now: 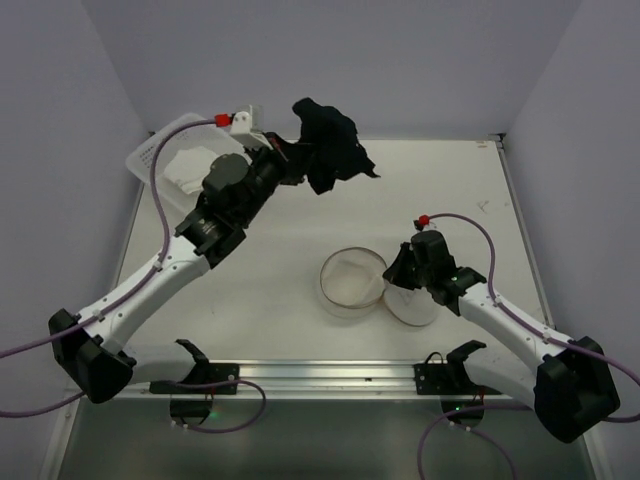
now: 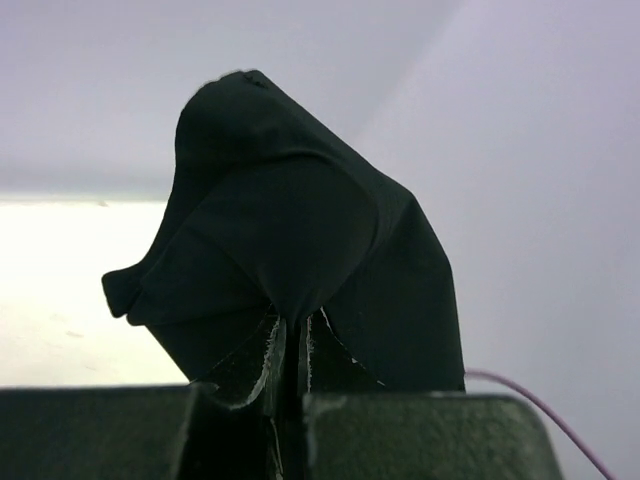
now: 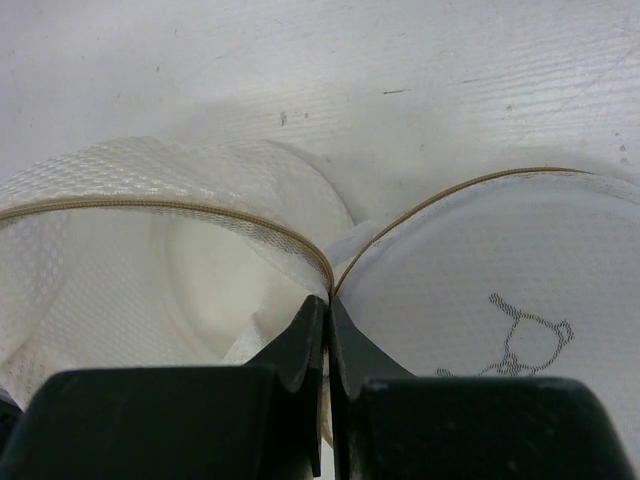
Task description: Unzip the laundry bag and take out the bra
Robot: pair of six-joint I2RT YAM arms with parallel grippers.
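Seen from overhead, the small round cream-white mesh laundry bag [image 1: 352, 282] sits on the white table [image 1: 270, 320] just off centre, toward 4 o'clock. It is unzipped, with its drum-shaped body open upward. Its flat round lid [image 1: 412, 305] is folded out at the body's 4 o'clock side. In the right wrist view, a small black pictogram [image 3: 520, 340] shows on that lid, and a tan zip [image 3: 150, 207] runs round both rims.

The right gripper [image 3: 328, 310] is clamped shut on the bag, at the join where the lid meets the body.

The crumpled black fabric bra [image 1: 330, 150] is out of the bag. It hangs in the air at about 12 o'clock, over the far edge of the table. The left gripper [image 2: 290, 340] pinches a fold of it tightly between closed fingers.

A white rectangular plastic basket [image 1: 175, 160] with something white inside stands at 10 o'clock, just beside the left arm's wrist.
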